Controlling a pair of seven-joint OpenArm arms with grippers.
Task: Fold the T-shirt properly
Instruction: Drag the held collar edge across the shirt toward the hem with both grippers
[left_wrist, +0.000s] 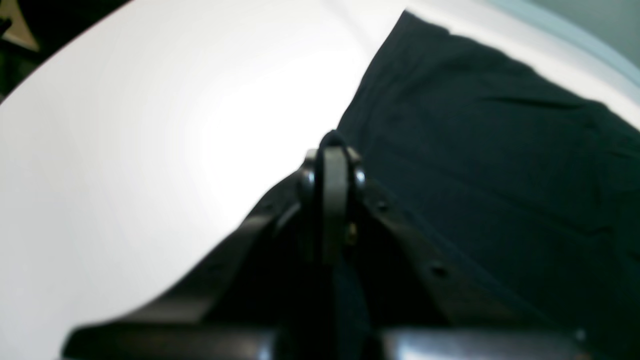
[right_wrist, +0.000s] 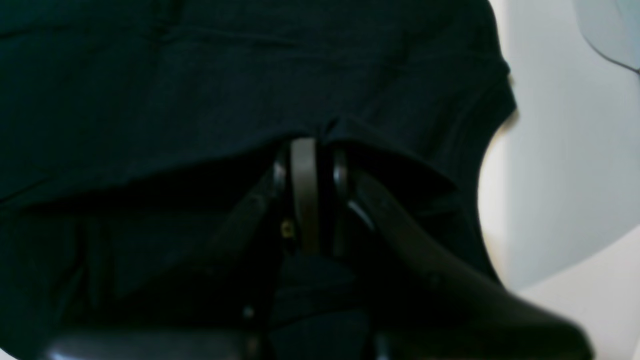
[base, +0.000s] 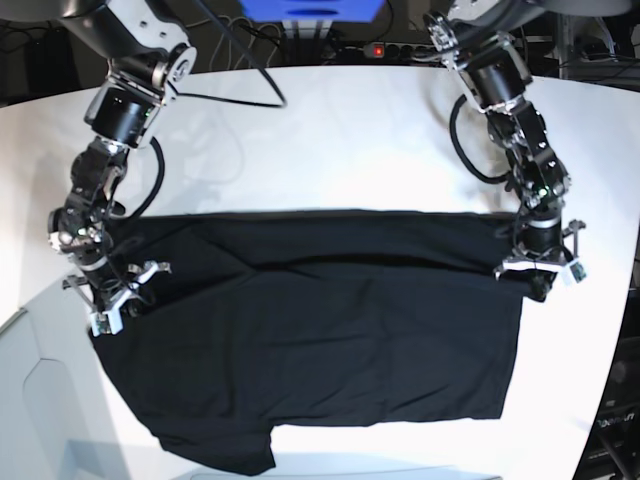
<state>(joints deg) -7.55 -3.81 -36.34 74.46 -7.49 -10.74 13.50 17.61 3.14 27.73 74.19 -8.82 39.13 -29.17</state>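
left claw (left_wrist: 332, 150): clamped on T-shirt (base: 330, 330) | right claw (right_wrist: 310, 150): clamped on T-shirt | table (base: 330, 140)

T-shirt (base: 320, 340) spread on table (base: 330, 130); tools at opposite edges.

A white table (base: 330, 130) with a rounded near edge carries the scene. The black T-shirt (base: 330, 340) lies spread across its near half, folded over along a crease running side to side, one short sleeve reaching the near edge at the bottom. Black cables (base: 245, 60) trail over the table's far side, well apart from the cloth
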